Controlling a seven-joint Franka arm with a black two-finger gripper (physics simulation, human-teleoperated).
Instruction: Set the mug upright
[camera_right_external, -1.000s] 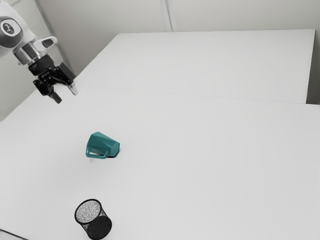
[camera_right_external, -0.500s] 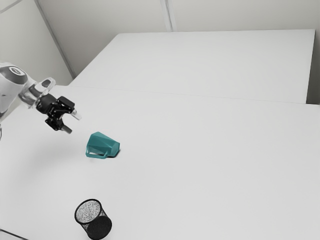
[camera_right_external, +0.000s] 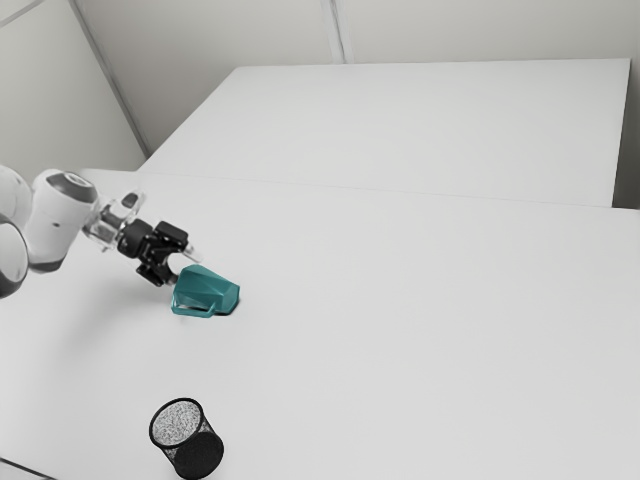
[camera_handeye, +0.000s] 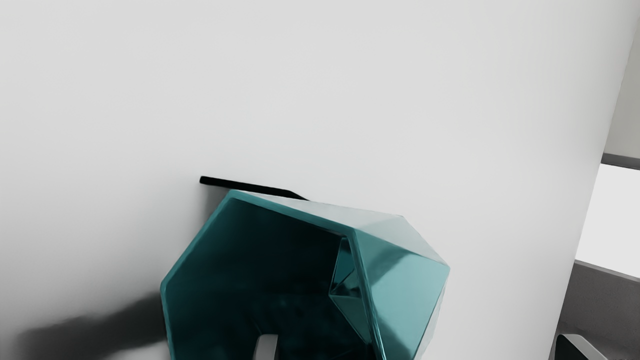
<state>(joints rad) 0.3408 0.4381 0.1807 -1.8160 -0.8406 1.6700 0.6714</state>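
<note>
Teal and faceted, the mug (camera_right_external: 207, 291) lies on its side on the white table (camera_right_external: 420, 320), its open mouth turned toward our arm and its base toward the exterior view's right. Its handle (camera_right_external: 196, 314) sits low, on the side facing the exterior camera, and we suspect that it helps keep the body from rolling.

Our pincer (camera_right_external: 184, 268) is at the mouth end, spread wide and holding nothing. In the wrist view one finger (camera_handeye: 267, 348) overlaps the dark opening, while the other stands well outside the body, so the near side wall and its rim (camera_handeye: 293, 212) come between them. We read that as deliberate: with one finger inside and one outside, closing would pinch the wall, and a grip by the rim would let us swing the mouth upward and bring the base down flat. Whether the inner finger reaches past the rim yet, we cannot tell.

The mug is not upright, so the job stands unfulfilled. We judge that a shallow bite could let the smooth wall slip or pivot as it lifts. The black mesh cup (camera_right_external: 186, 438) is well apart from the mug, which should leave us room to turn it.
</note>
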